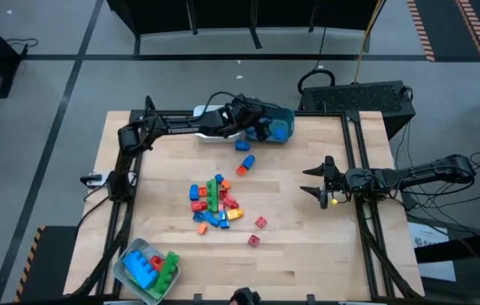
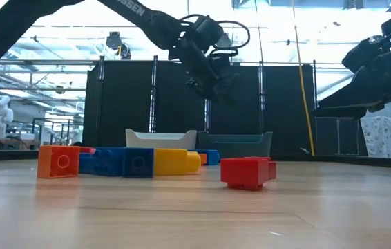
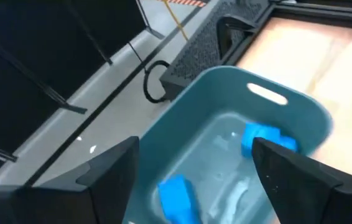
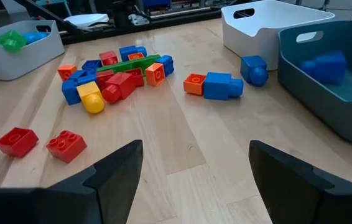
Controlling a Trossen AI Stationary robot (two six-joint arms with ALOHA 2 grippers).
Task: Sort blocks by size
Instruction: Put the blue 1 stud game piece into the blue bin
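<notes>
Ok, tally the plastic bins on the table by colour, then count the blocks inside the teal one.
White plastic bin: 1
Teal plastic bin: 1
Clear-grey plastic bin: 1
Total bins: 3
Blue studded plastic blocks in the teal one: 2

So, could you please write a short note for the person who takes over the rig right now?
Left gripper: open, empty, above the teal bin, which holds two blue blocks.
Right gripper: open, empty, waiting at the table's right side.
Clear-grey bin: blue and green blocks inside.
Left to do: the main pile mid-table, two red blocks apart from it, and three loose blocks by the white bin.
</notes>
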